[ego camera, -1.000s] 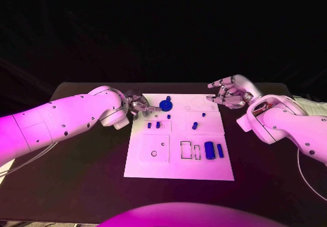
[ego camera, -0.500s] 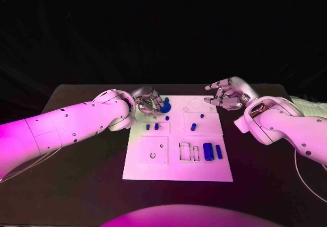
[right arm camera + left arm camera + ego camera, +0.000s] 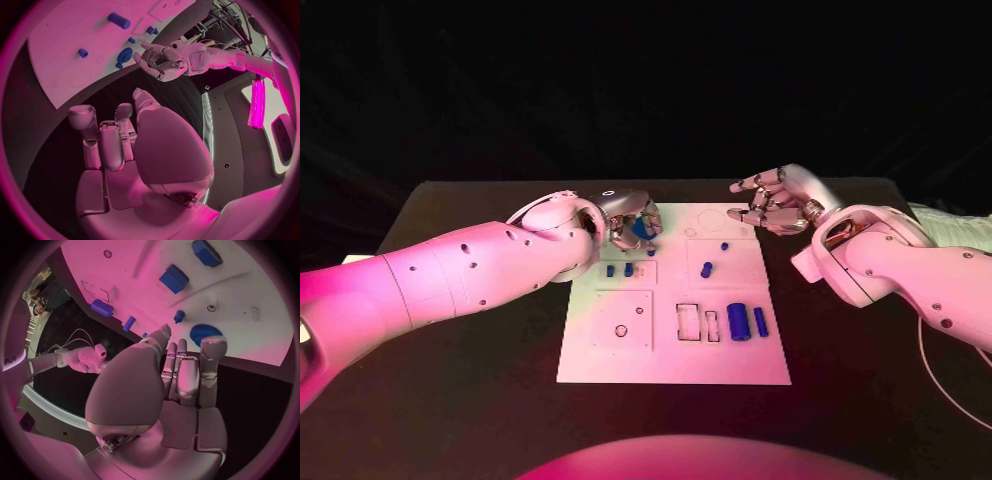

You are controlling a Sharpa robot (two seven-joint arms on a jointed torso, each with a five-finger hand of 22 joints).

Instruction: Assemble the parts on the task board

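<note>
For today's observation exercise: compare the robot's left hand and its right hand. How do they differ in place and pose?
The silver left hand hangs over the white task board, right above the blue toothed gear; the silver right hand hangs past the board's far right corner, over black table. The left hand's fingers reach down toward the gear; the right hand's fingers are loosely curled and spread. Neither hand holds anything.

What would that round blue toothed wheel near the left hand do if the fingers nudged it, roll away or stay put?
The blue gear seems to lie flat on the task board, so a nudge from the left hand would probably slide it, not roll it. It looks stiff and likely light. Its teeth may give fingertips some grip.
</note>
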